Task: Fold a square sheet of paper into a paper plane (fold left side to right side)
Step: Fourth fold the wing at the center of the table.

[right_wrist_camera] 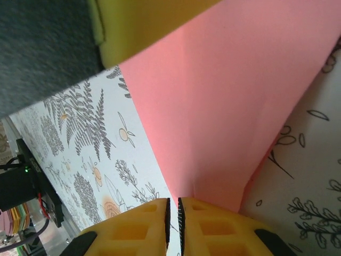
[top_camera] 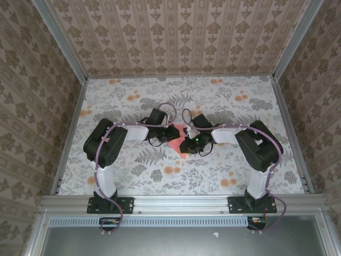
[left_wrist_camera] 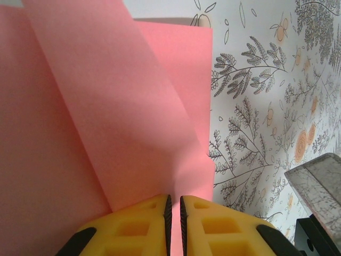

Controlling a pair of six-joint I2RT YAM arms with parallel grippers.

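**Materials.** The square sheet of paper (top_camera: 179,145) is thin, matte and salmon-pink, and is creased. In the left wrist view the sheet (left_wrist_camera: 106,106) shows 1 long diagonal flap raised above a flat layer, with a soft shadow cast beside it. In the right wrist view the sheet (right_wrist_camera: 224,106) is seen as a smooth panel narrowing toward the fingers, its right edge lifted off the surface. The table (top_camera: 213,96) is covered with a pale print of grey ferns and orange flowers.

**Position.** The sheet is found at mid-table, between the 2 grippers. The left gripper (top_camera: 169,133) is set at its left side and the right gripper (top_camera: 189,143) at its right side.

**Fingers.** The yellow ribbed fingers of the left gripper (left_wrist_camera: 175,200) are drawn to a narrow slit, and the base of the raised flap is pinched in it. The right gripper (right_wrist_camera: 173,202) is likewise nearly closed, with the sheet's tapered end at its tips but not yet gripped.

**Surroundings.** The 2 grippers are crowded together over the sheet, so much of it is hidden from above. The table is enclosed by patterned walls (top_camera: 181,32) in a brown damask print.
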